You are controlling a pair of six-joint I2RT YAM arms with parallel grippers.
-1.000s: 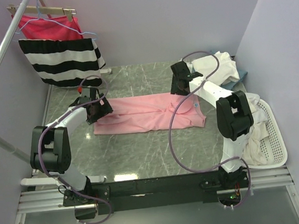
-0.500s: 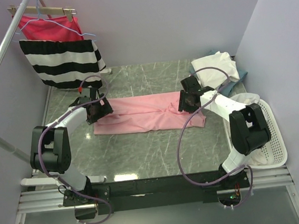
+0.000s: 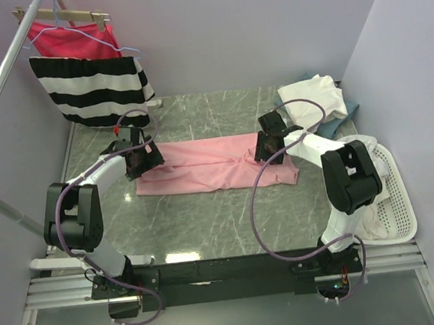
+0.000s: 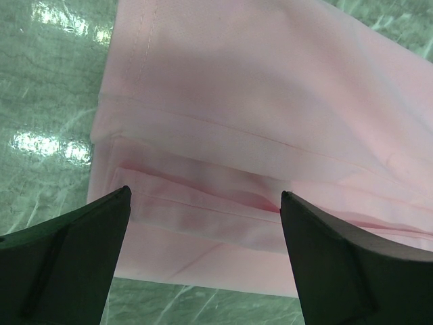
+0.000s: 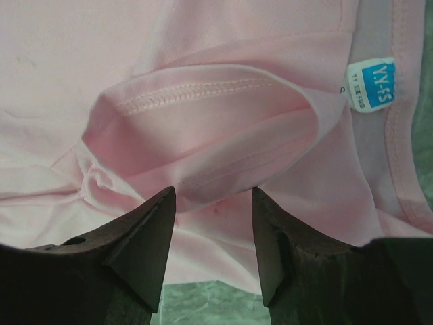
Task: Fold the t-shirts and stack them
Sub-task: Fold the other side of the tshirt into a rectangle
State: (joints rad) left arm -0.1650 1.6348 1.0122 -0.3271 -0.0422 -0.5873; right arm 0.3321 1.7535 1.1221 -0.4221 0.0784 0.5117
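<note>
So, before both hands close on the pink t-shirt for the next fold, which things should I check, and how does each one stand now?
1. Left hand open: ok, its fingers are apart above the hem end of the pink t-shirt.
2. Right hand open: ok, its fingers are apart above the folded sleeve, near the neck label.
3. Hem end flat: ok, the layers lie flat with parallel edges.
4. Collar end flat: not ok, the sleeve bulges and is wrinkled.
5. Fingertips touching the cloth: cannot tell.
</note>
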